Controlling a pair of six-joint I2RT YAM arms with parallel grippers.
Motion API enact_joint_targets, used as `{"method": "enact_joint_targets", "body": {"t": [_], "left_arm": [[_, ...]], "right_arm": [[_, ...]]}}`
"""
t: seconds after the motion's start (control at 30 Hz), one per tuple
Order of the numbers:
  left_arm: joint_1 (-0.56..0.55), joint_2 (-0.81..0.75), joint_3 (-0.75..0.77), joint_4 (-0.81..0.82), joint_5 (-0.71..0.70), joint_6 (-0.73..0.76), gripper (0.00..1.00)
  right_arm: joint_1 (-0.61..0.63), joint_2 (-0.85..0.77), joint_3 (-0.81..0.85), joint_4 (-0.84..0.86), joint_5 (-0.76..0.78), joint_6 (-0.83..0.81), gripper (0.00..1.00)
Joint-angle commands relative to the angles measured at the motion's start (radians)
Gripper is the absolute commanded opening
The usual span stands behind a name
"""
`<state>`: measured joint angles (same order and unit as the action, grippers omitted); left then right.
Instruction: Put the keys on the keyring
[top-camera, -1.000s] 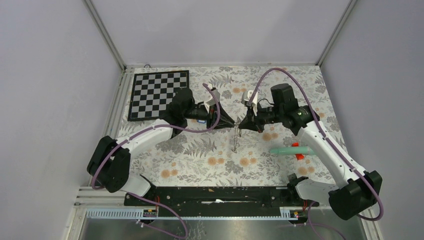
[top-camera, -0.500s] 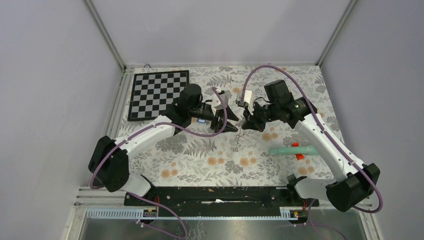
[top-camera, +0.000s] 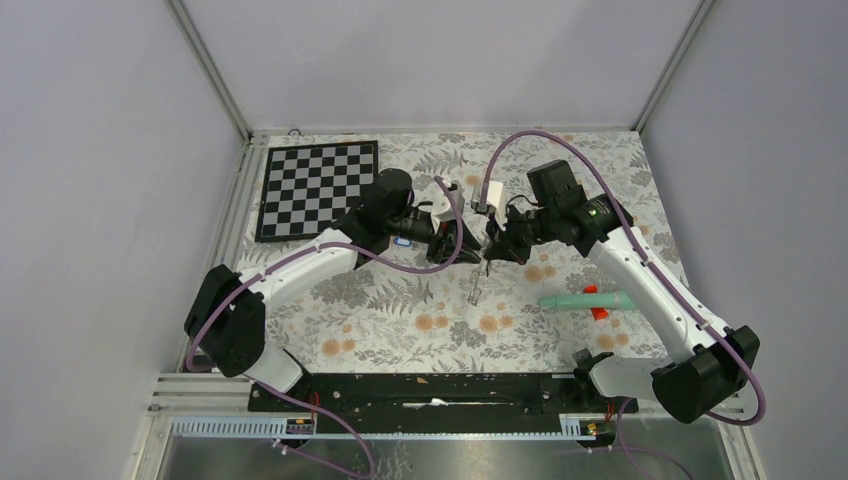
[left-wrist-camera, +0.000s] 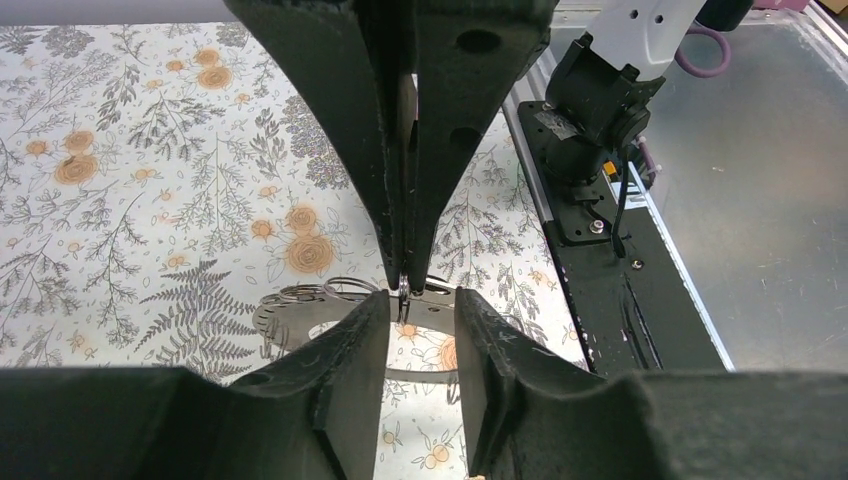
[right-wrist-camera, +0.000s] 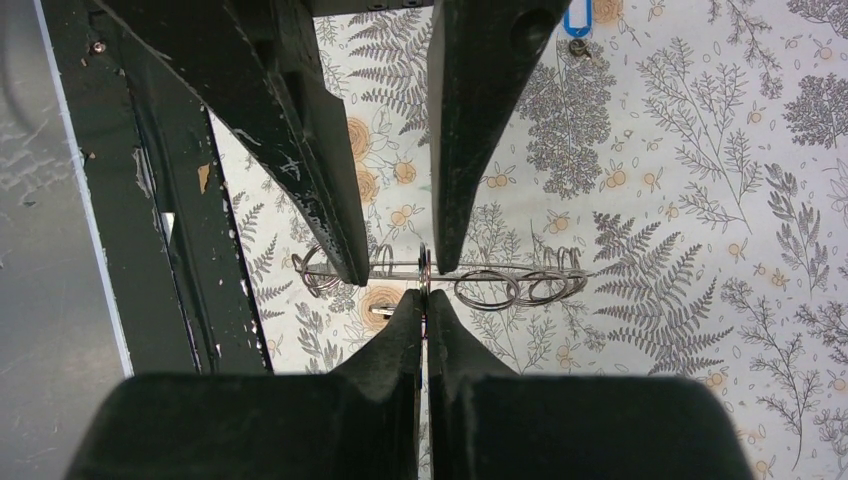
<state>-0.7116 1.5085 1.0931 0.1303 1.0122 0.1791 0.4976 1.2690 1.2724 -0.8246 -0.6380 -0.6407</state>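
The keyring (top-camera: 475, 290), a flat dark-grey hoop carrying several thin wire rings, hangs above the flowered mat between my two grippers. My right gripper (top-camera: 487, 250) is shut on one of its small wire rings; in the right wrist view the fingertips (right-wrist-camera: 425, 297) pinch that ring, with the hoop (right-wrist-camera: 500, 271) edge-on behind. My left gripper (top-camera: 466, 245) stands open, tip to tip with the right one. In the left wrist view its fingers (left-wrist-camera: 420, 300) flank the pinched ring without touching it, and the hoop (left-wrist-camera: 300, 312) shows beyond. A key with a blue tag (top-camera: 403, 241) lies under the left wrist.
A chequered board (top-camera: 318, 188) lies at the back left. At the right, on the mat, rests a teal stick with a red piece (top-camera: 585, 299). The black base rail (top-camera: 440, 390) runs along the near edge.
The left gripper opened and moved a little to the right and toward the near edge, staying close to the right gripper. The right gripper shifted slightly and kept the keyring hanging.
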Motion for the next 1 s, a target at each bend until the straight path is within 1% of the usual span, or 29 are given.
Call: {"method": "enact_joint_targets", "body": {"t": [0.0, 0.2, 0.6, 0.67, 0.73, 0.77, 0.97], "left_arm": [[-0.005, 0.007, 0.028, 0.062, 0.006, -0.014, 0.33], [-0.006, 0.013, 0.027, 0.085, 0.011, -0.038, 0.24], [-0.004, 0.008, 0.025, 0.097, 0.004, -0.048, 0.16], [-0.006, 0.007, 0.024, 0.097, 0.005, -0.048, 0.12], [-0.005, 0.007, 0.022, 0.096, 0.006, -0.047, 0.02], [-0.005, 0.006, 0.018, 0.095, 0.006, -0.046, 0.0], [-0.005, -0.01, 0.003, 0.077, 0.004, -0.025, 0.0]], "right_arm": [[0.009, -0.02, 0.01, 0.042, -0.019, 0.016, 0.0], [0.009, -0.023, -0.005, 0.055, -0.023, 0.019, 0.0], [0.009, -0.03, -0.026, 0.06, -0.026, 0.019, 0.0], [0.008, -0.032, -0.028, 0.065, -0.028, 0.02, 0.0], [0.009, -0.034, -0.029, 0.068, -0.029, 0.022, 0.0], [0.009, -0.034, -0.029, 0.069, -0.03, 0.022, 0.0], [0.009, -0.051, -0.034, 0.089, -0.023, 0.027, 0.0]]}}
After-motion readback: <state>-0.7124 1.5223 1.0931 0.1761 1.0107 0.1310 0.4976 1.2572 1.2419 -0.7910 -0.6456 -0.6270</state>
